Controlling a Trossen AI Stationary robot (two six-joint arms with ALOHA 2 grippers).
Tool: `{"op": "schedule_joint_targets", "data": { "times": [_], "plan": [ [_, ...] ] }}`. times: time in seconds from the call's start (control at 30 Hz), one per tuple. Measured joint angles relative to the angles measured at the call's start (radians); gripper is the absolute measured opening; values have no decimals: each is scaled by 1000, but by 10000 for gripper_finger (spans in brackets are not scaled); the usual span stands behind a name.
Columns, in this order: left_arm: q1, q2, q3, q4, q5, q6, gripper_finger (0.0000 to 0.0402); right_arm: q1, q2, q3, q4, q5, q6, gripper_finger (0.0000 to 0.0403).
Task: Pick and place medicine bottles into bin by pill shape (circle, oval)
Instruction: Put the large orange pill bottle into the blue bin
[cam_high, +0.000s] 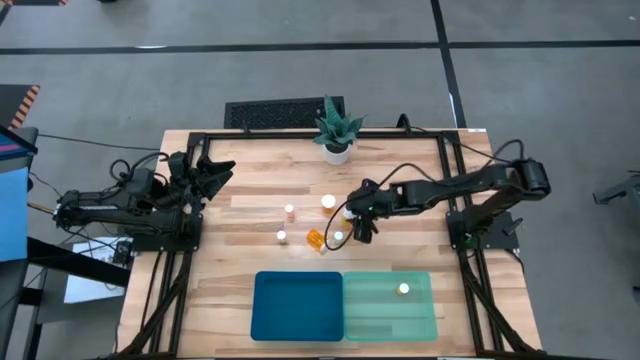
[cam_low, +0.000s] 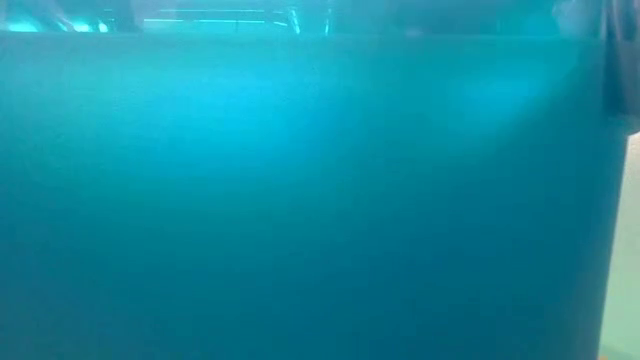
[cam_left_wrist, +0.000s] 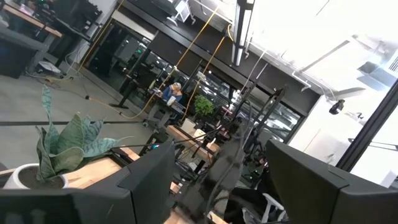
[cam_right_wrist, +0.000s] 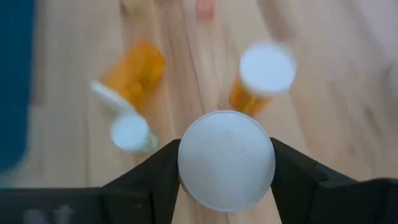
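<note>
Overhead: right pincer (cam_high: 352, 222) amid bottles | wrist: clamps white-capped bottle (cam_right_wrist: 226, 160) | left pincer (cam_high: 215, 172) open

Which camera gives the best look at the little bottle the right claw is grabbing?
The right wrist view: the bottle's white cap shows large in the frame, pinched between the right gripper fingers. The high view shows it only as a speck under that gripper. The low view is blocked by blue; the left wrist view faces the room.
</note>
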Motion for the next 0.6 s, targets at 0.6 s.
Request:
{"op": "schedule_joint_targets", "data": {
  "times": [0.6],
  "plan": [
    [0,0,0,0,-1,2,247,240,196,555,-12,53,-207,221]
  ]
}}
